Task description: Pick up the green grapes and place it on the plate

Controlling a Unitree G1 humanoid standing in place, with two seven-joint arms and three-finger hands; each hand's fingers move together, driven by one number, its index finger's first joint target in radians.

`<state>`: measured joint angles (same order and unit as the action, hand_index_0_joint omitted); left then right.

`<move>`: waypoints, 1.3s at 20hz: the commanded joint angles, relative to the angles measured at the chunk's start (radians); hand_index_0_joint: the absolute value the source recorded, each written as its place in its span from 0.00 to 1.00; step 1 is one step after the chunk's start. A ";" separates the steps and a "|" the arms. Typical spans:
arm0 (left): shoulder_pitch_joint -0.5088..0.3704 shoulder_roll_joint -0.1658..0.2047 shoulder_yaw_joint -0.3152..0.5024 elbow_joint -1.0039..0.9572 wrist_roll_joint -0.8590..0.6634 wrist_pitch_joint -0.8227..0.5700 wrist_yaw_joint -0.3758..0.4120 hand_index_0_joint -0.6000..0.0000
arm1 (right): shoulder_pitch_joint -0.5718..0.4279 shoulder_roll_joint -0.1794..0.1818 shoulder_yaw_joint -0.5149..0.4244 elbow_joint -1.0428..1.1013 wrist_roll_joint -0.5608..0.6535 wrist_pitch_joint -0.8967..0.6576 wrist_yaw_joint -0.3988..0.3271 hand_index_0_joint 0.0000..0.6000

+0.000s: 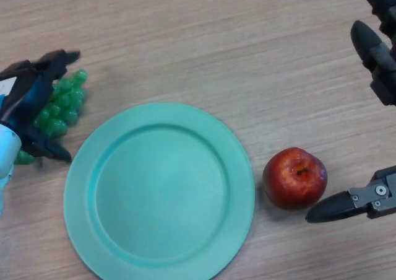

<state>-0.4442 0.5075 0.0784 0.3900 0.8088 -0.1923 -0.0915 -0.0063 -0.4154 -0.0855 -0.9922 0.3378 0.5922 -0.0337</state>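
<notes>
Green grapes (60, 106) are lying on the wooden worktop (204, 38), just left of the teal plate (159, 190), with the left robot hand (31, 103) curling around them. Right robot hand (371, 137) is hanging released beside a red apple (295, 177).

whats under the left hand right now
The green grapes lie on the table under the left hand, beside the plate. Only the bunch's right side shows; the rest is covered, so any grip is hidden.
</notes>
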 commanded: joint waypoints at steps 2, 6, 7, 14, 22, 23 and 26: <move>-0.016 0.079 0.081 -0.052 0.050 -0.057 0.152 0.00 | 0.000 -0.055 -0.076 -0.055 0.033 -0.188 -0.045 0.00; -0.001 0.114 0.109 -0.092 0.055 -0.074 0.170 0.00 | 0.012 -0.072 -0.061 -0.055 0.034 -0.208 -0.066 0.00; 0.002 0.119 0.115 -0.112 0.066 -0.069 0.178 0.00 | 0.014 -0.075 -0.060 -0.055 0.036 -0.211 -0.069 0.00; 0.173 0.056 0.209 -0.656 -0.075 0.017 -0.160 0.00 | 0.024 -0.101 -0.047 -0.055 0.047 -0.229 -0.098 0.00; 0.340 -0.167 0.075 -1.125 -0.313 0.297 -0.496 0.00 | 0.007 -0.145 -0.028 -0.055 0.052 -0.217 -0.127 0.00; 0.343 -0.167 0.074 -1.127 -0.313 0.297 -0.498 0.08 | 0.006 -0.145 -0.028 -0.055 0.053 -0.216 -0.127 0.00; 0.367 -0.165 0.069 -1.128 -0.277 0.265 -0.522 0.75 | 0.001 -0.148 -0.021 -0.055 0.051 -0.210 -0.126 0.00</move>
<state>-0.0645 0.3111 0.0915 -0.6787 0.5181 0.1484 -0.6325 0.0155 -0.5305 -0.0618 -0.9923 0.3680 0.5313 -0.1362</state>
